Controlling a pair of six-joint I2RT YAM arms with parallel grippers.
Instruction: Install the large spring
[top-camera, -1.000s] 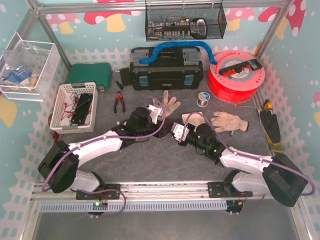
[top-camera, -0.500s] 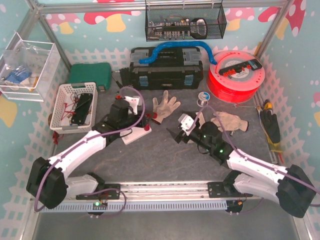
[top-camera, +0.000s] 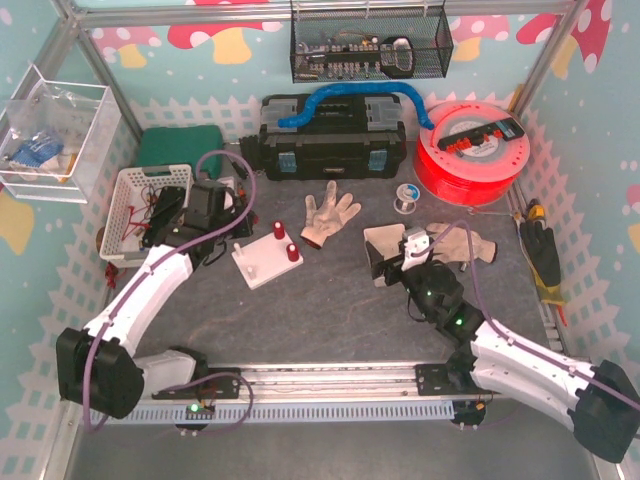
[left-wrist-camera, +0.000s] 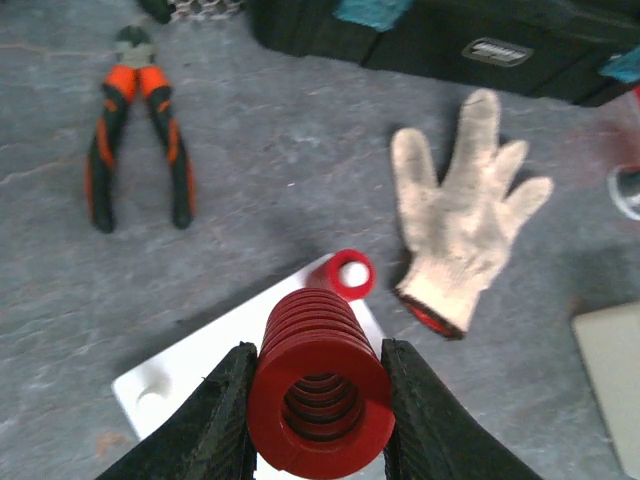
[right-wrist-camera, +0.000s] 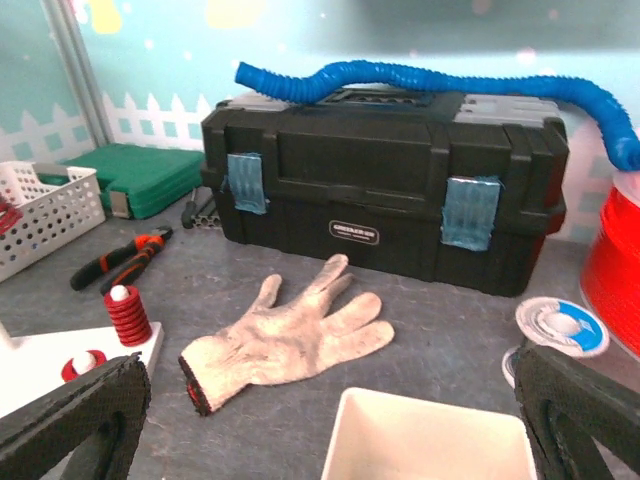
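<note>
The large spring (left-wrist-camera: 320, 395), a thick red coil, sits end-on between the fingers of my left gripper (left-wrist-camera: 318, 362), which is shut on it. Under and beyond it lies the white base plate (left-wrist-camera: 175, 385), with a small red spring (left-wrist-camera: 346, 275) on a peg. From above, the left gripper (top-camera: 225, 238) hovers just left of the plate (top-camera: 258, 268), which carries two red springs (top-camera: 278, 232). My right gripper (right-wrist-camera: 330, 400) is wide open and empty above a white tray (right-wrist-camera: 430, 445); from above it (top-camera: 383, 262) is right of the plate.
A work glove (top-camera: 328, 212) lies behind the plate, another (top-camera: 458, 243) by the right arm. Orange pliers (left-wrist-camera: 140, 140) lie far left. A black toolbox (top-camera: 333, 140), red spool (top-camera: 470, 150), white basket (top-camera: 150, 212) and green case (top-camera: 180, 150) line the back.
The two grippers met at the centre and have parted. The right gripper opened and drew back right. The left arm swung left and back, leaving the plate on the mat.
</note>
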